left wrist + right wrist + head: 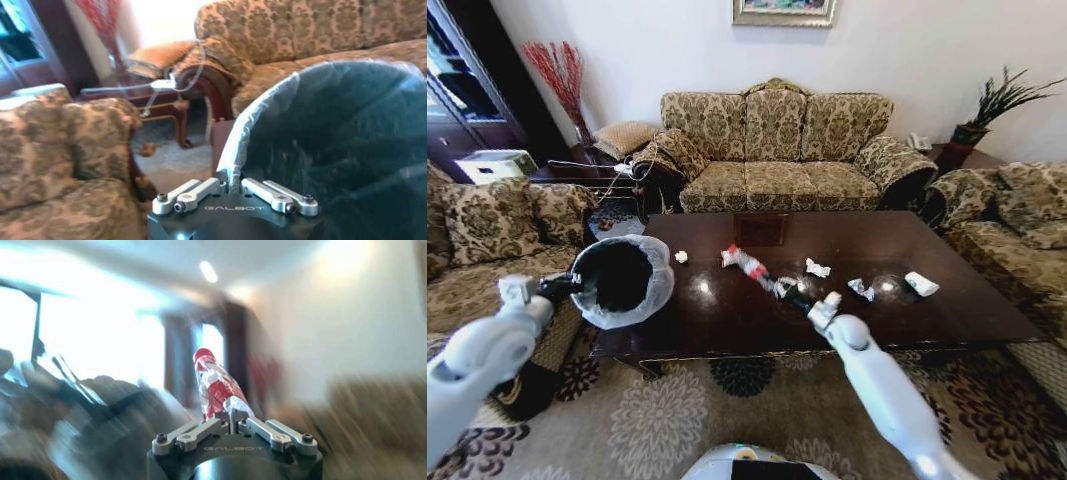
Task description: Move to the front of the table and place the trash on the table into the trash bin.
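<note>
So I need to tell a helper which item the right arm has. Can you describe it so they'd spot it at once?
Look at the dark wooden coffee table in front of the sofa. Above its middle, the right gripper holds a clear plastic bottle. Its red cap and label set it apart from the white paper wads lying nearby.

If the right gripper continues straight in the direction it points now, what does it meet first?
It's hard to say. The right gripper, shut on the bottle, points over the table to the left, the side where the left gripper holds the bin by the rim. Depth is unclear, so whether the bottle would meet the bin or pass above or beside it can't be told.
</note>
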Robot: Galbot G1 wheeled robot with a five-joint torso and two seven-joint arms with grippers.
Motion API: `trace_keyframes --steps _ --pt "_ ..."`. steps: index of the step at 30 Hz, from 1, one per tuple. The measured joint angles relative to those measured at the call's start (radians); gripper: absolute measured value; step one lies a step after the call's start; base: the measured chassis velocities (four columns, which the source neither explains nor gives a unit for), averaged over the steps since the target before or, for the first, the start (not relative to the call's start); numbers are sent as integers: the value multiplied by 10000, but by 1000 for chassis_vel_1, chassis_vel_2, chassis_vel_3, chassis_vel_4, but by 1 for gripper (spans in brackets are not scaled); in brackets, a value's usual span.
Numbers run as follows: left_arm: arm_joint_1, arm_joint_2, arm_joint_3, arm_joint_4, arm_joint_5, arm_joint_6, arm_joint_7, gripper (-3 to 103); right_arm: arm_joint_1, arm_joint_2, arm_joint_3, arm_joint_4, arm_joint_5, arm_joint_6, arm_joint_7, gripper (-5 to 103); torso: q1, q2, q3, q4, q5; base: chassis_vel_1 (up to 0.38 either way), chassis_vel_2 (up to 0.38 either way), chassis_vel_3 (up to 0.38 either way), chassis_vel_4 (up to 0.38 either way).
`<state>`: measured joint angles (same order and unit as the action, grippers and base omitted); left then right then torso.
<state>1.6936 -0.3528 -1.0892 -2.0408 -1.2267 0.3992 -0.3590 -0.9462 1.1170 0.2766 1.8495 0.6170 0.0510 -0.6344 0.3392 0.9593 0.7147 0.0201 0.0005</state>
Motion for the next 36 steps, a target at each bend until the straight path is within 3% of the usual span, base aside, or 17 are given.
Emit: trace_keyframes --steps 2,8,14,26,31,35,36 --pt "-111 616 -39 -250 -568 132 -195 0 -63 2 -53 1407 665 -174 -23 0 0 0 -1 -5 -5 0 0 0 0" --pt "-58 1059 13 -1214 -1140 324 -489 0 208 179 -1145 2614 1375 -341 252 0 -1 0 0 1 -7 0 0 0 0" --pt "45 1028 41 -2533 -1382 534 -638 0 714 678 -2475 2027 877 -53 819 0 0 0 0 2 -3 0 0 0 0" --pt "54 929 145 -3385 -1515 664 -740 0 1181 1336 -3684 1076 11 505 1399 -2 -1 0 0 2 -4 0 0 0 0" --pt "60 934 134 -3283 -1519 682 -760 0 1208 1390 -3812 1074 -166 455 1462 14 0 1 0 2 -7 0 0 0 0" --pt "66 750 122 -3230 -1521 843 -808 0 1216 1248 -3752 1105 -150 419 1524 35 -1 1 0 2 -6 0 0 0 0" --pt "66 750 122 -3230 -1521 843 -808 0 1216 1248 -3752 1105 -150 419 1524 35 -1 1 0 2 -6 0 0 0 0"
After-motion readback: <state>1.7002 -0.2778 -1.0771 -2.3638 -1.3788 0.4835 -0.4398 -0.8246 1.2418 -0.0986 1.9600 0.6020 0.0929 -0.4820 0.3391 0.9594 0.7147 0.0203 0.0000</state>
